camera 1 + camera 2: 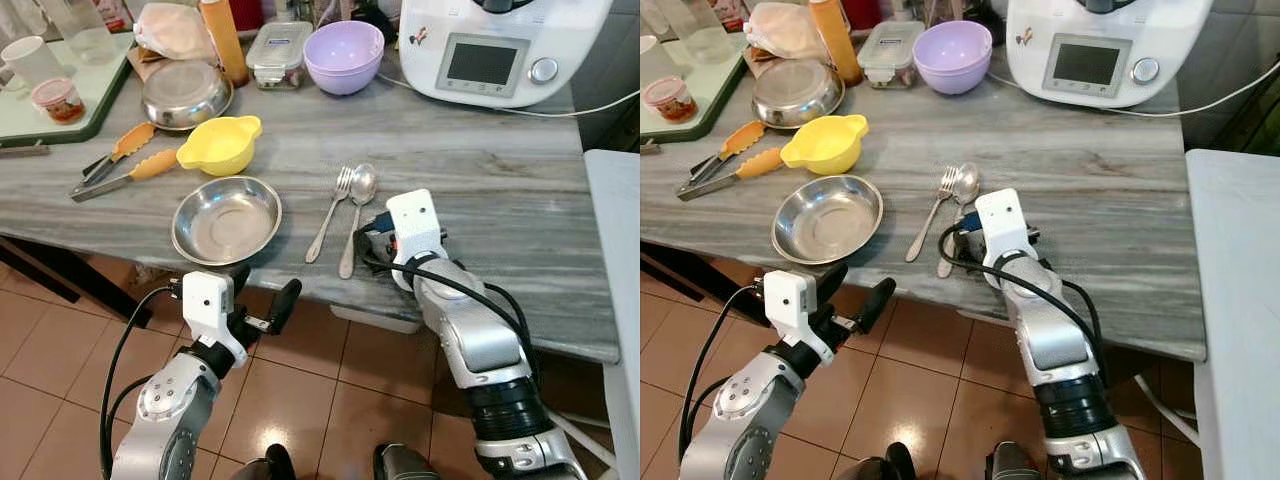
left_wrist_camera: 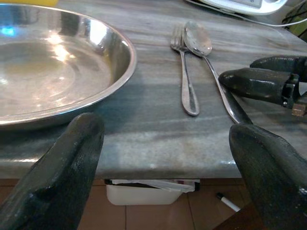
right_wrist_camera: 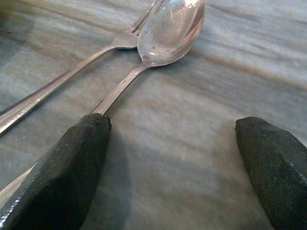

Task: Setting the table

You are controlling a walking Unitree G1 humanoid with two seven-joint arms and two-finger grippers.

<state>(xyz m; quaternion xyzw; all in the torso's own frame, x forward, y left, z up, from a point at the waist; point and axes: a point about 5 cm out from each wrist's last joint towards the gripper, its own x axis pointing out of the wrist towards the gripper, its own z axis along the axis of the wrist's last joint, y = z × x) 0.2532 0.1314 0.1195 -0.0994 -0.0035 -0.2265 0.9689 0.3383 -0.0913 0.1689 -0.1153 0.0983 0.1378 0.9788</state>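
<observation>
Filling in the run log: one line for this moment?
right gripper: open, on table by spoon handle | left gripper: open, at front table edge | fork beside spoon | steel bowl left

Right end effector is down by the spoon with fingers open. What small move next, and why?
Probably slide the right end effector a little toward the spoon so the handle sits between the fingers, then close. The fingers are open on the table, and the handle passes under one finger, not between them. The fork lies close beside it, so keep the shift small.
</observation>
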